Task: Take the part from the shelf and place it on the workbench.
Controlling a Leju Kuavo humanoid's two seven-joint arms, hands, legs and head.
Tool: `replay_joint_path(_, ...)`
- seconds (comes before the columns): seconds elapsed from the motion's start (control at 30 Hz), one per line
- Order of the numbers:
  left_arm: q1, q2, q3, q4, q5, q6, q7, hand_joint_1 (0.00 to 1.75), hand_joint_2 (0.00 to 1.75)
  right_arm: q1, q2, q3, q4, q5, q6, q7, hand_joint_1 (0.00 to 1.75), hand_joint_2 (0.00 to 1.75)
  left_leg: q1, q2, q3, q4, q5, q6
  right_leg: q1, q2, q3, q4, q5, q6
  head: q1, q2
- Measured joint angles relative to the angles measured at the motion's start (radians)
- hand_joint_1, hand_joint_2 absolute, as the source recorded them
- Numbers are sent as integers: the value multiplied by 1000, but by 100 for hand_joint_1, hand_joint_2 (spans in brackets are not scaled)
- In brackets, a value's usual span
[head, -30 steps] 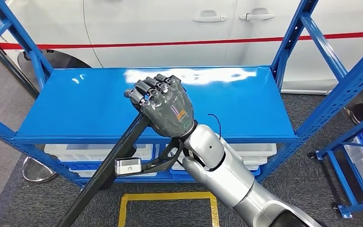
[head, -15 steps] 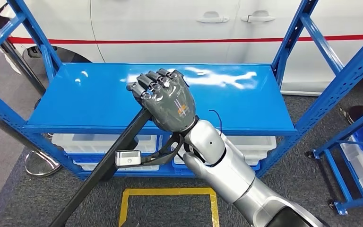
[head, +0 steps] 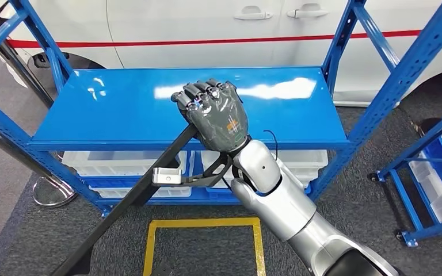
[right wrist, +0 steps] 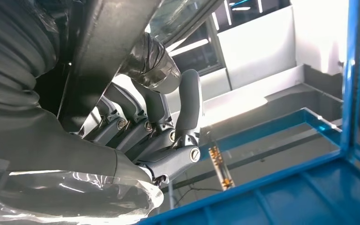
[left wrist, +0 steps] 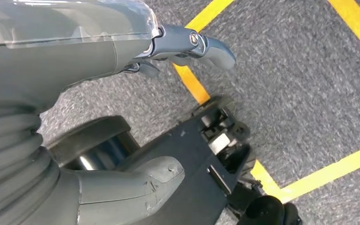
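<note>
**Right hand carrying the bar, clear of the shelf**

Right hand (head: 216, 118): dark grey, fingers wrapped tight around the top end of the long flat black metal bar (head: 144, 192). The right wrist view backs that up, with fingers (right wrist: 143, 124) curled over the bar's edge.

Bar's long axis runs diagonally from the fist down and towards the robot's left, ending low near the yellow floor marking (head: 204, 221). Upper end points at the glossy blue steel shelf (head: 121, 115); the bar hangs in front of the shelf's front edge, not resting on it.

Left hand (left wrist: 122, 108): hanging over grey carpet, holding nothing; thumb and fingers apart (as far as visible).

No counter in sight, so my guess is the next move is a turn; the long low end will swing wide near the shelf posts.
</note>
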Motion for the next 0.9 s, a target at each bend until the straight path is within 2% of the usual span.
replay_joint_path(0.03, 0, -1, 0, 0, -1, 0, 0, 0, 175, -1, 0, -4, 4, 0, 0, 2, 175, 175, 2, 0, -17, 45, -41, -5, -1, -2, -8, -2, 9, -6, 0, 0)
replay_joint_path(0.1, -1, -1, 0, 0, -2, 0, 0, 0, 175, -2, 0, -10, 10, 0, 0, 4, 175, 175, 3, 0, -56, 171, -126, -12, 1, -3, -30, -2, 26, -12, 0, 0)
replay_joint_path(0.13, -1, -1, 0, 0, -2, 0, 0, 0, 175, -2, 0, -12, 14, 0, 0, 5, 175, 175, 3, 0, -66, 221, -148, -13, 3, -3, -42, -1, 35, -12, 0, 0)
replay_joint_path(0.17, -1, -1, 0, 0, -2, 0, 0, 0, 175, -2, 0, -12, 18, 0, 0, 5, 175, 175, 3, 0, -61, 241, -150, -13, 4, -3, -54, -1, 44, -12, 0, 0)
replay_joint_path(0.2, -1, -1, 0, 0, -3, -1, 0, 0, 175, -2, 0, -13, 21, 0, -1, 5, 175, 175, 3, 0, -38, 227, -135, -11, 5, -2, -66, 0, 53, -11, 0, 0)
replay_joint_path(0.23, -2, -1, 0, 0, -5, -1, 0, 0, 175, -2, 0, -15, 23, 0, -2, 5, 175, 175, 3, 0, 5, 176, -110, -8, 5, -2, -76, 0, 61, -10, 0, 0)
replay_joint_path(0.3, -6, -1, 0, 0, -10, -3, 1, 0, 175, -3, 0, -20, 25, 1, -6, 5, 175, 175, -1, -1, 104, 36, -83, 2, 6, -2, -91, 1, 77, -4, 0, 0)
replay_joint_path(0.33, -8, -2, 0, 0, -13, -4, 2, 0, 175, -3, 0, -23, 25, 2, -8, 5, 175, 175, -4, -1, 135, -15, -79, 7, 6, -2, -94, 0, 86, 1, 0, 0)
replay_joint_path(0.37, -10, -2, 0, 0, -14, -5, 3, 0, 175, -3, 0, -25, 25, 2, -10, 5, 175, 175, -8, -2, 149, -43, -82, 12, 6, -3, -95, -3, 94, 7, 0, 0)
replay_joint_path(0.43, -11, -3, 0, 0, -15, -6, 7, 0, 175, -2, 0, -27, 25, 3, -15, 5, 175, 175, -10, -2, 145, -57, -67, 24, 5, -3, -95, -12, 110, 20, 0, 0)
replay_joint_path(0.47, -11, -4, 0, 0, -16, -6, 8, 0, 175, -3, 0, -28, 25, 3, -16, 5, 175, 175, -8, 1, 143, -64, -55, 31, 4, -3, -98, -12, 107, 25, 0, 0)
replay_joint_path(0.5, -12, -5, 0, 0, -17, -7, 9, 0, 175, -3, -1, -30, 25, 3, -16, 5, 175, 175, -6, 3, 137, -71, -42, 39, 3, -2, -105, 1, 87, 30, 0, 0)
replay_joint_path(0.53, -13, -6, 0, 0, -18, -7, 9, 0, 175, -3, -1, -33, 24, 3, -16, 5, 175, 175, -4, 5, 129, -75, -28, 45, 2, -1, -118, 33, 49, 34, 0, 0)
replay_joint_path(0.6, -15, -8, 0, 0, -20, -7, 9, 0, 175, -2, -2, -36, 24, 3, -16, 5, 175, 175, -6, 8, 103, -75, -7, 52, 0, -1, -151, 150, -47, 40, 0, 0)
replay_joint_path(0.63, -14, -9, 0, 0, -21, -8, 9, 0, 175, 0, -3, -37, 23, 3, -16, 5, 175, 175, -6, 8, 89, -73, 3, 52, -2, -1, -163, 209, -74, 43, 0, 0)
replay_joint_path(0.67, -14, -9, 0, 0, -21, -8, 10, 0, 175, 2, -4, -37, 23, 3, -16, 5, 175, 175, -7, 9, 75, -71, 13, 51, -3, -1, -163, 247, -81, 46, 0, 0)
replay_joint_path(0.7, -14, -9, 0, 0, -22, -8, 10, 0, 175, 4, -5, -37, 23, 3, -16, 5, 175, 175, -7, 9, 60, -67, 21, 49, -4, -1, -147, 252, -67, 48, 0, 0)
replay_joint_path(0.73, -15, -9, 0, 0, -22, -8, 10, 0, 175, 5, -6, -37, 23, 3, -16, 5, 175, 175, -6, 9, 46, -62, 28, 46, -6, -1, -113, 222, -44, 49, 0, 0)
replay_joint_path(0.77, -15, -9, 0, 0, -23, -8, 10, 0, 175, 5, -6, -37, 22, 3, -16, 5, 175, 175, -6, 9, 32, -54, 34, 42, -8, -1, -66, 164, -30, 48, 0, 0)
replay_joint_path(0.83, -16, -9, 0, 0, -25, -9, 10, 0, 175, 4, -6, -37, 18, 3, -17, 4, 175, 175, -7, 8, 11, -41, 44, 32, -5, 0, 14, 51, -30, 42, 0, 0)
replay_joint_path(0.87, -16, -9, 0, 0, -25, -9, 10, 0, 175, 4, -5, -37, 16, 3, -17, 4, 175, 175, -8, 8, 6, -37, 49, 25, -3, 1, 32, 19, -39, 37, 0, 0)
replay_joint_path(0.9, -17, -9, 0, 0, -25, -9, 10, 0, 175, 4, -5, -38, 14, 3, -17, 4, 175, 175, -8, 8, 3, -37, 55, 18, 1, 2, 34, 10, -38, 30, 0, 0)
